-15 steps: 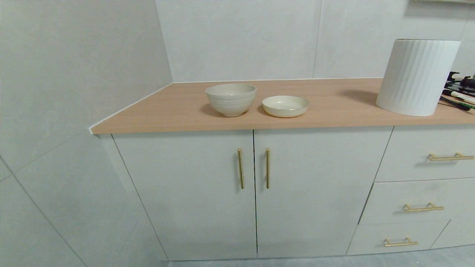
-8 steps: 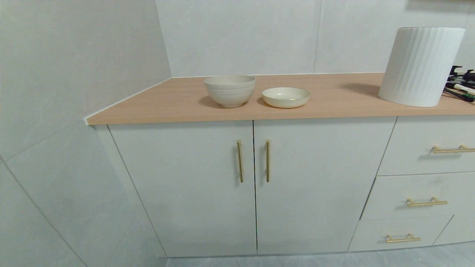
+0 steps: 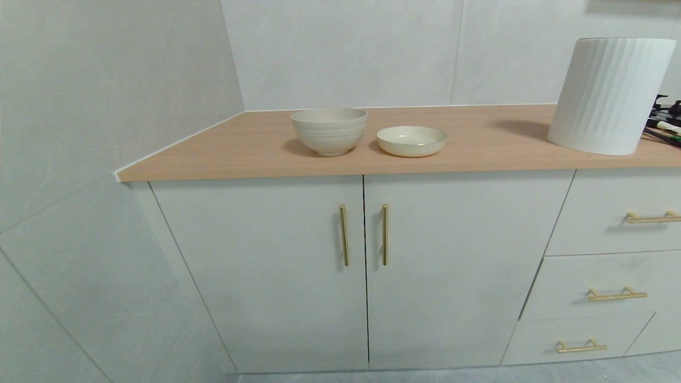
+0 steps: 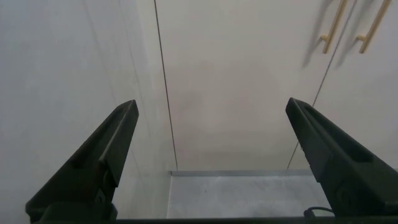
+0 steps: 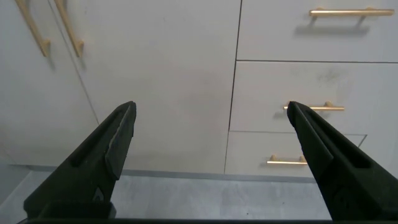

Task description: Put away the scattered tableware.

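Observation:
A deep cream bowl (image 3: 329, 131) with ribbed sides stands on the wooden countertop (image 3: 223, 151). Just to its right lies a shallow cream dish (image 3: 412, 140). Both sit above the closed double cabinet doors (image 3: 276, 276). My left gripper (image 4: 211, 118) is open low down, facing the left door and the wall corner. My right gripper (image 5: 211, 118) is open too, facing the right door and the drawers (image 5: 298, 93), with nothing between its fingers.
A tall white ribbed container (image 3: 609, 96) stands at the counter's right, with dark utensils (image 3: 665, 130) behind it. Gold handles (image 3: 345, 235) (image 3: 384, 234) mark the doors' meeting edge. Three drawers (image 3: 612, 255) stack on the right. A tiled wall closes off the left side.
The whole head view has shifted: the camera moved lower and nearer the cabinet. The bowl and dish have not moved on the counter.

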### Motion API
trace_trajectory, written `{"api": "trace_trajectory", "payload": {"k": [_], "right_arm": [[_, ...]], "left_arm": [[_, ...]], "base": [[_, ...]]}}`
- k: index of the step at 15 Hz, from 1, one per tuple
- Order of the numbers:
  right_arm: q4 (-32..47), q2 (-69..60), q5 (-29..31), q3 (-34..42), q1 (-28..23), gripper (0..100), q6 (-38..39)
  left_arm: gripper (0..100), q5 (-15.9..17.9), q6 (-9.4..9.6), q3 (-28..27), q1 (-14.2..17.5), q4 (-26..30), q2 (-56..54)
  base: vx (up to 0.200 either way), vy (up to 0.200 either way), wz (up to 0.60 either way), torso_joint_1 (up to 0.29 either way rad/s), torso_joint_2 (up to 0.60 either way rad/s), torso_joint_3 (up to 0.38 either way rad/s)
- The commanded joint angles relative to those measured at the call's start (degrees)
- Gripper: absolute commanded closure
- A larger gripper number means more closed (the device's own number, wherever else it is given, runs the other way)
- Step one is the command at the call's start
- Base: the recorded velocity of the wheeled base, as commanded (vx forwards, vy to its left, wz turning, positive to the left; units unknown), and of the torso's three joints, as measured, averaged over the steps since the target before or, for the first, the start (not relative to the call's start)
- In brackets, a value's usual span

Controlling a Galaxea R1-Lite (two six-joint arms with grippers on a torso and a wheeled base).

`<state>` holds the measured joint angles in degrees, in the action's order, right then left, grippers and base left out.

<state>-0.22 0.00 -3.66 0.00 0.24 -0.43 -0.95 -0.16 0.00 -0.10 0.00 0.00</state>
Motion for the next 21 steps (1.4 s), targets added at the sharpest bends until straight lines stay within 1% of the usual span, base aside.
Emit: {"api": "trace_trajectory", "payload": {"k": [1, 8, 9, 10, 12, 13, 14, 15, 16, 17, 18, 19, 20, 21], "right_arm": [[0.0, 0.0, 0.0, 0.0, 0.0, 0, 0.0], [-0.7, 0.0, -0.2, -0.4, 0.0, 0, -0.1], [-1.2, 0.4, -1.2, -4.7, 0.1, 0, 1.5], [0.4, 1.5, -4.4, -9.2, 0.2, 0, 4.5], [3.9, 8.2, -15.0, -12.0, 0.4, 0, 3.8], [3.7, 12.8, -19.7, -12.7, 0.5, 0, 3.8], [3.6, 17.3, -22.6, -13.3, 0.5, 0, 3.8], [3.6, 24.9, -25.9, -16.0, 0.7, 0, 3.8], [3.6, 28.6, -26.8, -17.8, 1.1, 0, 3.8], [3.5, 37.1, -27.2, -22.1, 4.2, 0, 3.8], [2.8, 43.0, -27.2, -25.4, 7.8, 0, 3.9], [0.1, 49.7, -27.2, -28.0, 11.3, 0, 4.0], [-4.4, 56.6, -27.1, -29.6, 14.3, 0, 4.1], [-10.8, 63.7, -27.0, -30.8, 17.3, 0, 4.2]], "left_arm": [[0, 0.0, -0.02, 0.0, 0.0, 0.0, 0.1], [0, 0.0, -0.02, 0.0, 0.0, 0.0, 0.1], [0, 0.0, -0.11, 0.0, 0.0, 0.0, 0.1], [0, 0.0, -0.02, 0.0, 0.0, 0.0, 0.1], [0, 0.0, -0.02, 0.0, 0.0, 0.0, 0.1], [0, 0.0, -0.02, 0.0, 0.0, 0.0, 0.1], [0, 0.0, -0.02, 0.0, 0.0, 0.0, 0.1], [0, 0.0, -0.02, 0.0, 0.0, 0.0, 0.1], [0, 0.0, -0.02, 0.0, 0.0, 0.0, 0.1], [0, 0.0, -0.02, 0.0, 0.0, 0.0, 0.1], [0, 0.0, -0.02, 0.0, 0.0, 0.0, 0.1], [0, 0.0, -0.02, 0.0, 0.0, 0.0, 0.1], [0, 0.0, -0.02, 0.0, 0.0, 0.0, 0.1], [0, 0.0, -0.02, 0.0, 0.0, 0.0, 0.1]], "base": [[0.000, 0.000, 0.00, 0.000, 0.00, 0.000], [0.000, 0.000, 0.00, 0.000, 0.00, 0.000], [0.000, 0.000, 0.00, 0.000, 0.00, 0.000], [0.000, 0.000, 0.00, 0.000, 0.00, 0.000], [0.000, 0.000, 0.00, 0.000, 0.00, 0.000], [0.000, 0.000, 0.00, 0.000, 0.00, 0.000], [0.000, 0.000, 0.00, 0.000, 0.00, 0.000], [0.000, 0.000, 0.00, 0.000, 0.00, 0.000], [0.000, 0.000, 0.00, 0.000, 0.00, 0.000], [0.000, 0.000, 0.00, 0.000, 0.00, 0.000], [0.000, 0.000, 0.00, 0.000, 0.00, 0.000], [0.000, 0.000, 0.00, 0.000, 0.00, 0.000], [0.000, 0.000, 0.00, 0.000, 0.00, 0.000], [0.000, 0.000, 0.00, 0.000, 0.00, 0.000]]}}
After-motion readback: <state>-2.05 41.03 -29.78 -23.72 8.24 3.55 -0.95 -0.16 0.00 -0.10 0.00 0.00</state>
